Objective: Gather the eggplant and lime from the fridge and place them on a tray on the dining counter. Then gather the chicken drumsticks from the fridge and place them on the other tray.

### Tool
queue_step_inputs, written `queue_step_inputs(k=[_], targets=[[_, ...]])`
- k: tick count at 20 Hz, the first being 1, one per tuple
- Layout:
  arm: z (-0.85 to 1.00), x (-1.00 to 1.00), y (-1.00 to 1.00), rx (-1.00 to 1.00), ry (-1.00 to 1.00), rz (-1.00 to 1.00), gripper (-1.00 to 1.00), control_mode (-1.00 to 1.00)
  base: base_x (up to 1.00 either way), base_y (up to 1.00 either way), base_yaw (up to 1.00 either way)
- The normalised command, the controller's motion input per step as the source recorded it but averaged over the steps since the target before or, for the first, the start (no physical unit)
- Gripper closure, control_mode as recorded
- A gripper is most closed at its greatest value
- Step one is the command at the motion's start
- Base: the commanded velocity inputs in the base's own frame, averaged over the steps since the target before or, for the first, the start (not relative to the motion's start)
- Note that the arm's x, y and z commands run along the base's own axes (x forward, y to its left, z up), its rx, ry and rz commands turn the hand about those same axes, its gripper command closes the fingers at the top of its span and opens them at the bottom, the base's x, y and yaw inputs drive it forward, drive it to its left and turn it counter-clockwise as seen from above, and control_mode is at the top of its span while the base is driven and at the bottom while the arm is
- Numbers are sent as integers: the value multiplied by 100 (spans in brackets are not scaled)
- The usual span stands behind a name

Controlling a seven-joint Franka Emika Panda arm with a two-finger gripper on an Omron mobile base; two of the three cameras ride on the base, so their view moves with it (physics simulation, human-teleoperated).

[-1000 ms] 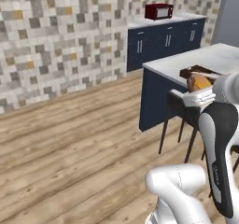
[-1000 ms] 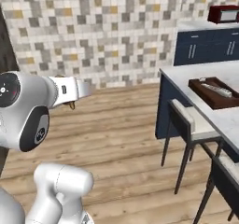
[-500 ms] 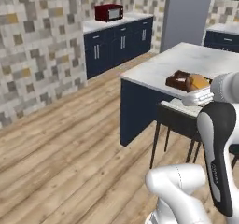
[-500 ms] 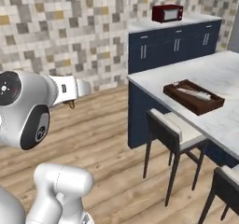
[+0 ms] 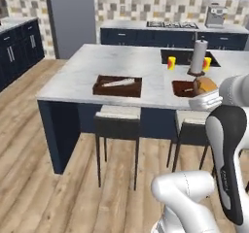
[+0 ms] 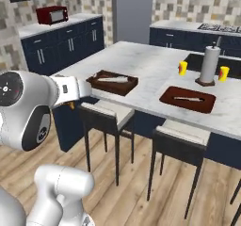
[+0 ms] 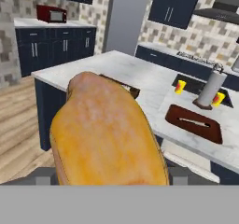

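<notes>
the dining counter (image 5: pixel 92 67) faces the robot with two brown trays on it, the left tray (image 5: pixel 117 86) and the right tray (image 6: pixel 188 99), and the gripper (image 7: pixel 112 174) is clamped round a golden chicken drumstick (image 7: pixel 105 134), carried high, likely to clear the stools (image 6: pixel 106 114).

The counter (image 5: pixel 97 64) looks like polished pale marble, the two trays (image 6: pixel 187 99) dark matt wood, the floor (image 5: pixel 39 188) planked wood (faintly glossy), the drumstick (image 7: pixel 107 134) rough golden.

The arm (image 6: pixel 28 108) is folded high, its pincer (image 5: pixel 206 87) clamped wide around a drumstick (image 7: pixel 105 134)
</notes>
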Motion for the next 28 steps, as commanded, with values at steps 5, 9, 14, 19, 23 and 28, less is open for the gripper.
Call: queue_step_inputs(k=[5, 9, 14, 19, 23, 28], targets=[[0, 0, 0, 0, 0, 0, 100, 100, 38, 96, -43], [0, 0, 0, 0, 0, 0, 100, 100, 27, 90, -40], [0, 0, 0, 0, 0, 0, 100, 100, 51, 68, -35], [0, 0, 0, 0, 0, 0, 100, 100, 95, 63, -22], [0, 0, 0, 0, 0, 0, 100, 100, 96, 28, -8], [0, 0, 0, 0, 0, 0, 100, 100, 79, 3, -6]])
